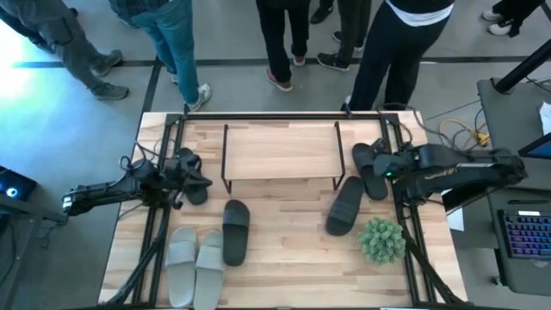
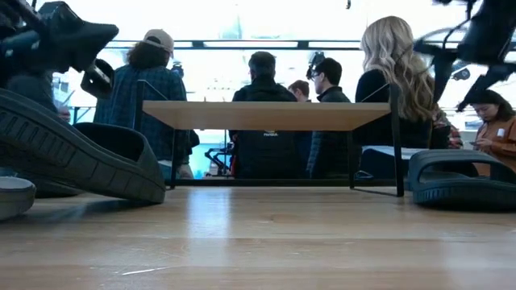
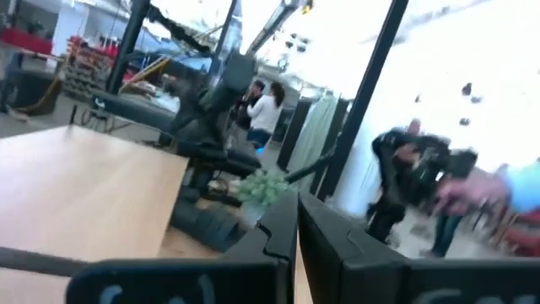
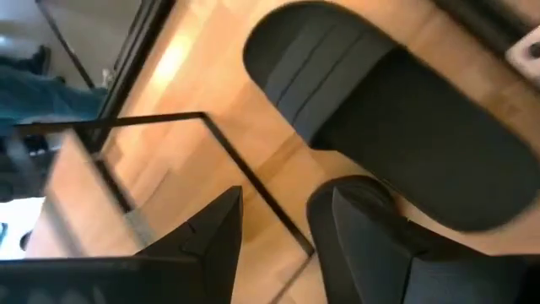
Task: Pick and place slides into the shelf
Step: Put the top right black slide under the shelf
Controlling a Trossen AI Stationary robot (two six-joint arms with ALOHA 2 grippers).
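The black slide (image 1: 370, 169) lies by the right end of the shelf (image 1: 281, 151), near the desk's (image 1: 284, 258) far right corner, its long axis running from far edge to near edge. The right end effector (image 1: 385, 168) sits over it, fingers apart, holding nothing. It should go down straight over the strap, then squeeze. The left end effector (image 1: 191, 175) waits clenched by the left edge.

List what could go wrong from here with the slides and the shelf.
1. The right end effector stands open over the black slide beside the shelf's right legs; closing off-centre could shove it into the wire leg.
2. The plant sits near the right arm's path and could be knocked.
3. The left end effector is shut by another black slide and may nudge it.
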